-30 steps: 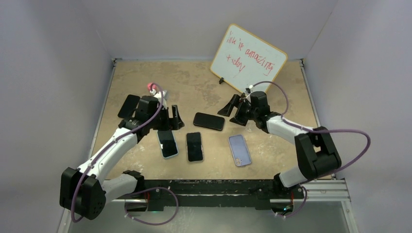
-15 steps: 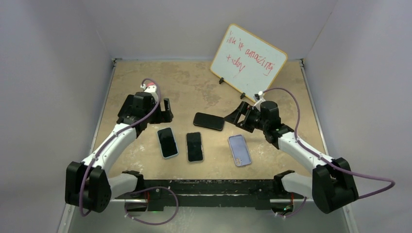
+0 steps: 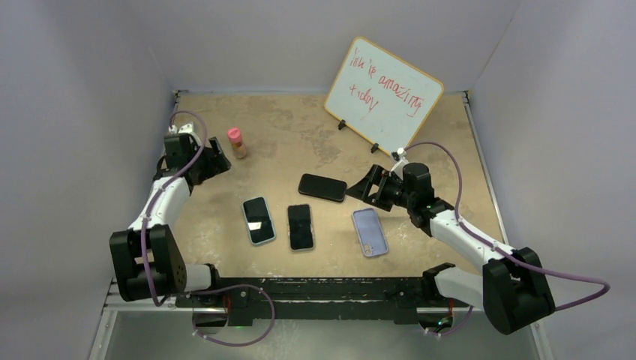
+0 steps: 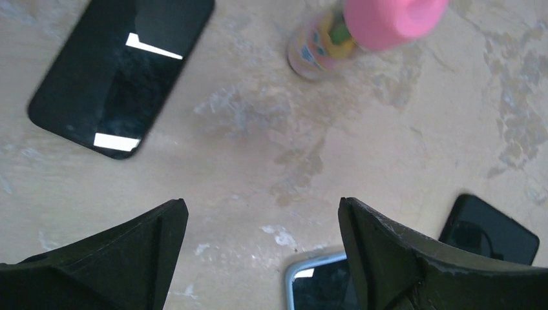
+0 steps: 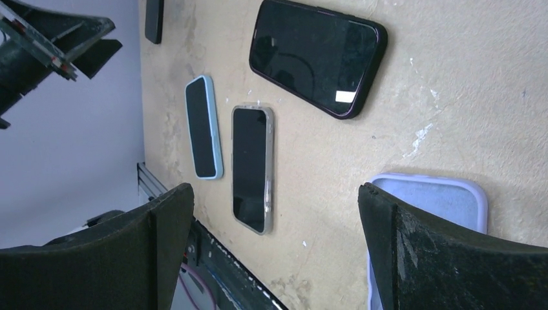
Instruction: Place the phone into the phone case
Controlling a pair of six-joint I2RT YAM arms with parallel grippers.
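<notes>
Lavender phone case (image 3: 370,232) lay empty, near side. Black phone (image 3: 322,187) lay flat just beyond it, untouched. Right gripper (image 3: 366,192) hovered beside the phone, jaws apart. Left gripper (image 4: 262,208) was likewise spread, holding nothing. Step judged: approach. Next: descend with the left gripper to the other black phone, at the far left.

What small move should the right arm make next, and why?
Probably ease the open right gripper toward the black phone. The phone lies just ahead of the fingers, nothing is held yet, and the lilac case beside it looks empty.
</notes>
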